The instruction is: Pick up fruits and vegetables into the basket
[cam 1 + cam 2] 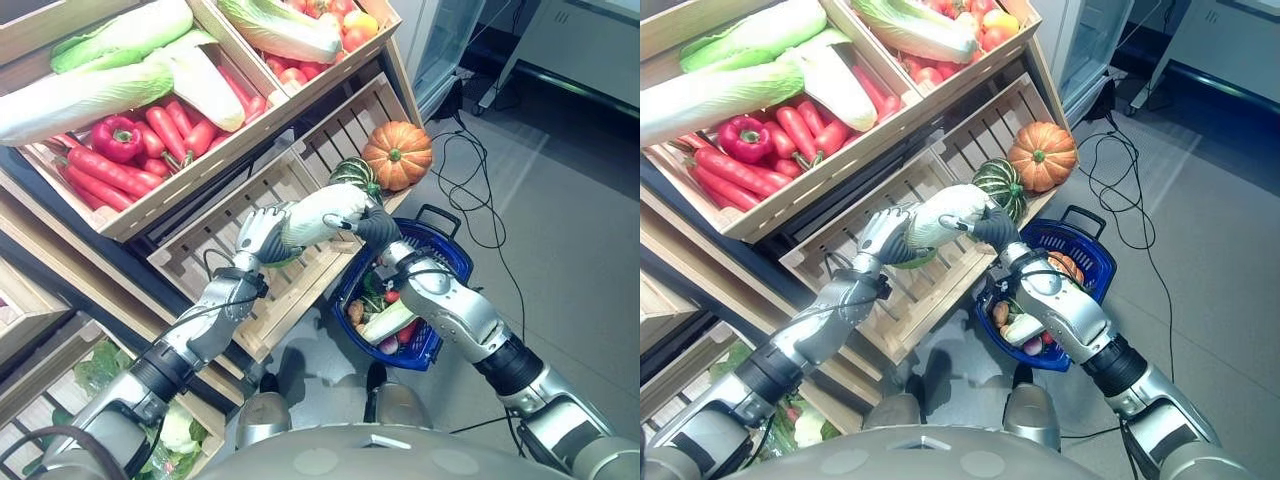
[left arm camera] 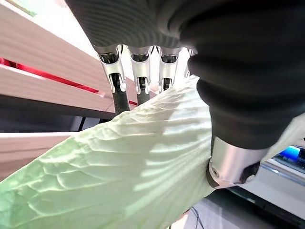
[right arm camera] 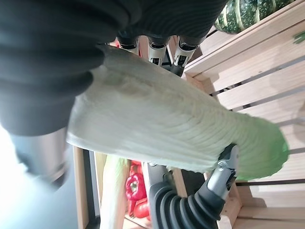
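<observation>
A pale green napa cabbage (image 1: 322, 212) hangs between both hands above the slatted lower crate (image 1: 290, 290), just left of the blue basket (image 1: 452, 262). My left hand (image 1: 262, 232) is shut on its leafy end, fingers (image 2: 138, 81) behind the cabbage (image 2: 119, 176) and the thumb in front. My right hand (image 1: 375, 228) is just closing on the white stem end, seen up close as the cabbage (image 3: 167, 124). The basket stands on the floor and holds several vegetables, among them a pale cabbage and red and orange pieces.
An orange pumpkin (image 1: 397, 155) and a green striped squash (image 1: 357, 175) sit at the lower crate's far end. The upper crates hold red peppers (image 1: 120, 140), long cabbages (image 1: 110, 70) and red fruit (image 1: 320, 30). Leafy greens (image 1: 100, 370) lie in a crate at the lower left.
</observation>
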Controlling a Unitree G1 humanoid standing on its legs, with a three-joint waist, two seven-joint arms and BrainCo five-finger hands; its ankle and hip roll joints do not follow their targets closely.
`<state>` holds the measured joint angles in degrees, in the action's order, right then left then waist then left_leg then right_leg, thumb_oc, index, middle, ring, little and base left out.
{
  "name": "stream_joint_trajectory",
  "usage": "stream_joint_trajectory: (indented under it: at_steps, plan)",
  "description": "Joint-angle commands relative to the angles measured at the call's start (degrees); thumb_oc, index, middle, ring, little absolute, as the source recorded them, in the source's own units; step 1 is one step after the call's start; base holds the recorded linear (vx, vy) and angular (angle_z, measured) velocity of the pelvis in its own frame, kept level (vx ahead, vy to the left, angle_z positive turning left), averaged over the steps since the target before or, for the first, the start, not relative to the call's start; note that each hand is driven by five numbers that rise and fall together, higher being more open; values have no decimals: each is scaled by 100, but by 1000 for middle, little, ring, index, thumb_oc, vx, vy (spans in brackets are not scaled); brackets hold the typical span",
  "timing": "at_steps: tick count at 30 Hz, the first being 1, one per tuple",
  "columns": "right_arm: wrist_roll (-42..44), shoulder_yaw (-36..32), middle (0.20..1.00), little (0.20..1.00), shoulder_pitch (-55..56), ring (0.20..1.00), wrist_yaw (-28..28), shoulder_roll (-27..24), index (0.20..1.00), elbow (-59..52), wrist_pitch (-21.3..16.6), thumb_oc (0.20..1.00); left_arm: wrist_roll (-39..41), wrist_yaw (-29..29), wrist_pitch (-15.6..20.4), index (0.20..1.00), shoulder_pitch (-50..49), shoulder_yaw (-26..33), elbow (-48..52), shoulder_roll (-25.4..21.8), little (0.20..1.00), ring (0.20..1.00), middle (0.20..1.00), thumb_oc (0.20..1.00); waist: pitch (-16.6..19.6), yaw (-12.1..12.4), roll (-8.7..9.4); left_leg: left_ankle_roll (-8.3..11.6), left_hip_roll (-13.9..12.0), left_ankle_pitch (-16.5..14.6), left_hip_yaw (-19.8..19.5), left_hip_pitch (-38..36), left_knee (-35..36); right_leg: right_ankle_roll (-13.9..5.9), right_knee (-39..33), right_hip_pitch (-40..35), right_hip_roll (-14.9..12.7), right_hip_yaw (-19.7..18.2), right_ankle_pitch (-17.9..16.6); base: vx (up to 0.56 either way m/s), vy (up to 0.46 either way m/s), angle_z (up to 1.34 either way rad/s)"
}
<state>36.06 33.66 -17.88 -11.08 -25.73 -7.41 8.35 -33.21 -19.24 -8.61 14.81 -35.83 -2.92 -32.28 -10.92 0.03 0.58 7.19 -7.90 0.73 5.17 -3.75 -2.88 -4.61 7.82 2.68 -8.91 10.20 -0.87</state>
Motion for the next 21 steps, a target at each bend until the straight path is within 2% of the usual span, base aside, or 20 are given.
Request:
stream_joint_trajectory:
  at_steps: [1,3,6,7,10,14,18,21]
  plan:
    - [189,508,200,200,-484,200,323,571,200,-425,-419,200,-447,32,196,200,1062,-576,362,231,200,200,200,200,-41,61,200,-294,44,-707,99,17,-208,-672,-129,-544,-445,-107,480,0,0,0]
    - [169,510,200,200,-452,200,384,557,200,-478,-416,200,-369,135,109,200,1041,-614,348,240,200,200,200,200,-37,54,199,-286,39,-702,93,12,-190,-681,-124,-542,-449,-104,487,0,0,0]
    - [96,504,200,200,-486,200,437,545,200,-509,-461,200,83,394,-117,909,1003,-660,274,278,909,909,909,909,-48,46,197,-292,20,-683,103,6,-172,-679,-127,-541,-438,-107,490,0,0,0]
    - [-26,461,200,200,-491,200,359,502,200,-576,-480,200,419,512,-181,1000,957,-660,203,289,1000,1000,1000,1000,-56,53,191,-290,13,-668,103,12,-162,-674,-135,-542,-431,-98,487,0,0,0]
    - [-344,205,200,200,-451,200,244,363,200,-756,-481,200,1093,735,-309,1000,680,-537,79,315,1000,1000,1000,1000,-75,65,162,-286,2,-642,83,23,-136,-660,-128,-528,-408,-91,494,0,0,0]
    - [-713,-462,200,200,-242,200,137,20,200,-1111,-473,200,1642,776,-342,1000,114,-74,-134,189,1000,1000,1000,1000,-129,55,118,-281,-17,-621,81,38,-140,-626,-91,-500,-372,-102,523,0,0,0]
    - [-857,-1224,200,200,123,200,62,-368,200,-1361,-582,200,1886,610,-173,1000,-533,439,-374,60,1000,1000,1000,1000,-183,36,93,-283,-33,-611,111,75,-162,-595,-57,-455,-345,-107,536,0,0,0]
    - [-971,-1804,200,200,517,200,22,-623,200,-1478,-781,200,2044,421,90,1000,-1002,828,-627,-12,1000,1000,1000,1000,-240,11,93,-283,-54,-613,150,132,-208,-576,-9,-393,-333,-113,551,-22,-18,-1]
